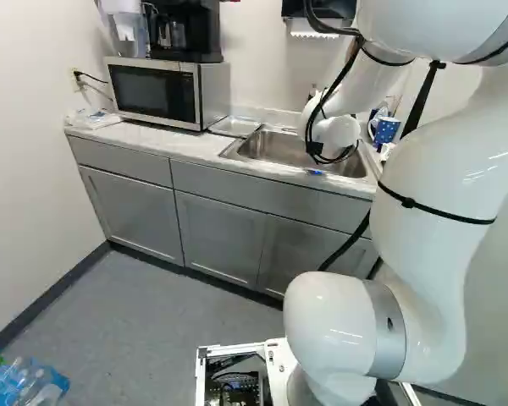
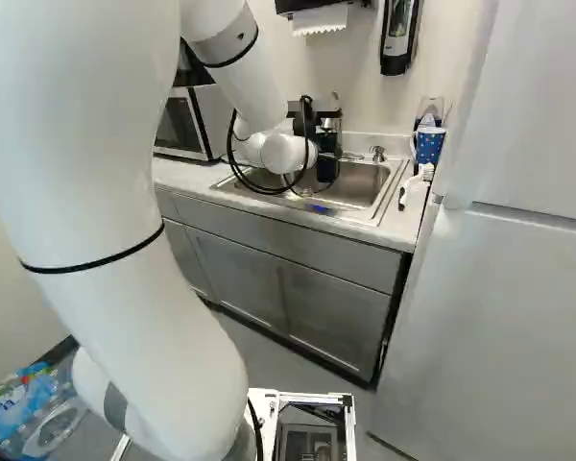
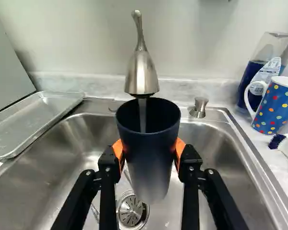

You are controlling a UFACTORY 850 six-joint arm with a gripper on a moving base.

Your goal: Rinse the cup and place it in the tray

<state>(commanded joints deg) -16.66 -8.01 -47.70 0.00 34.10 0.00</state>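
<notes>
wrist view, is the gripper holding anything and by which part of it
The gripper holds the dark cup by its outer wall, below the rim, with an orange pad pressed on each of two opposite sides.

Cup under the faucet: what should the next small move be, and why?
Probably hold the cup steady under the faucet while it fills. It is gripped upright in the end effector, its mouth under the faucet, with what looks like water running in, and the drain lies below.
</notes>
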